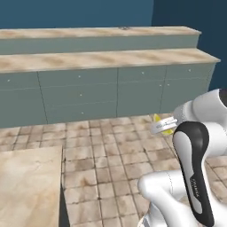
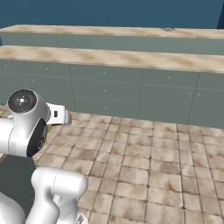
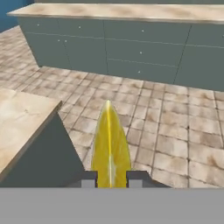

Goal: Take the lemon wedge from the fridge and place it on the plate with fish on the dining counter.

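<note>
Facing tiled floor (image 1: 111, 155), beige-topped counters (image 1: 106, 60)

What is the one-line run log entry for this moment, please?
phase: carrying | gripper: shut on lemon wedge | position: over tiled floor | ahead: counter
</note>
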